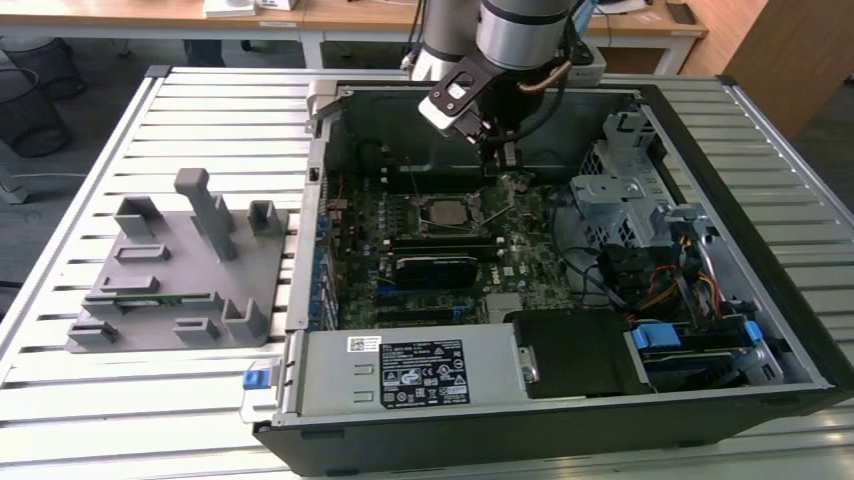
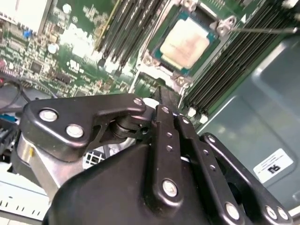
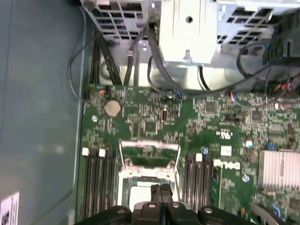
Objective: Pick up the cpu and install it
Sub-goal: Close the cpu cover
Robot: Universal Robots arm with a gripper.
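Care matters most here. At 9 o'clock in the exterior view, a grey holder block sits on the slatted tabletop. Next comes the open computer case, lying flat with a green board inside. The cpu lies in its socket near the middle of the board. In the second wrist view its shiny top looks flat and square in the frame. The claw hangs at about 1 o'clock from the cpu, close by but apart from it. Its fingers are pressed together with nothing between them.

I think this is the seating step. To do it well, the chip must lie flat, with every corner down and its edges lined up. Any push should be soft and straight down, because tiny pins bend easily. A thin metal lever stands near, so keep clear of it.

The tabletop is level. At 12 o'clock stand wooden desks, and at 10 o'clock is a black wire bin.
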